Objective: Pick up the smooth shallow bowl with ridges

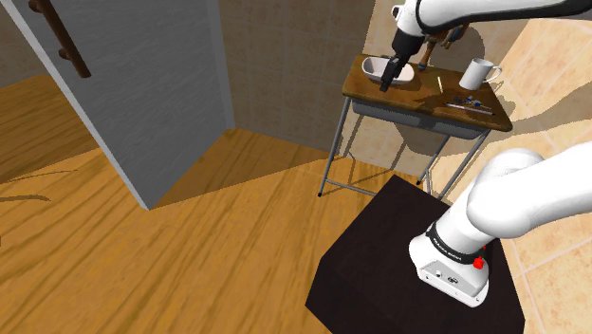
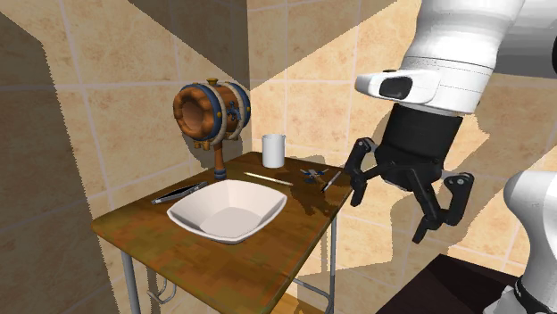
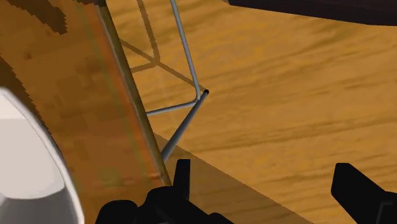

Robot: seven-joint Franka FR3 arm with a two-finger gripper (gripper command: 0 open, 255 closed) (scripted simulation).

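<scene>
Start at the dark stand [image 1: 417, 275]. On the arm [image 1: 512, 199] just above it, note a dark band [image 1: 441, 245] with pale lettering, too small to read.

Locate the hand [image 2: 397, 214] next, hanging just off the edge of the tabletop [image 2: 223, 272], over the wooden floor [image 3: 286, 83], with fingers [image 2: 357, 183] spread wide and gripping nothing. Treat this as an approach posture: beside the target, not yet over it.

Find the bowl [image 2: 228, 210] resting upright on the tabletop, white, shallow, squarish, apart from the hand. Expect a rim grasp, judging by the thin sloped wall; allow for slip on so smooth a surface.

Past the bowl, note a dark utensil [image 2: 183, 192], a pale stick [image 2: 268, 178] and a white mug [image 2: 273, 150], all apart from the bowl, leaving room to descend.

Farthest, before the tiled wall [image 2: 116, 53], note a small barrel [image 2: 211, 111] on a post. Read no brand or label on any of these.
</scene>
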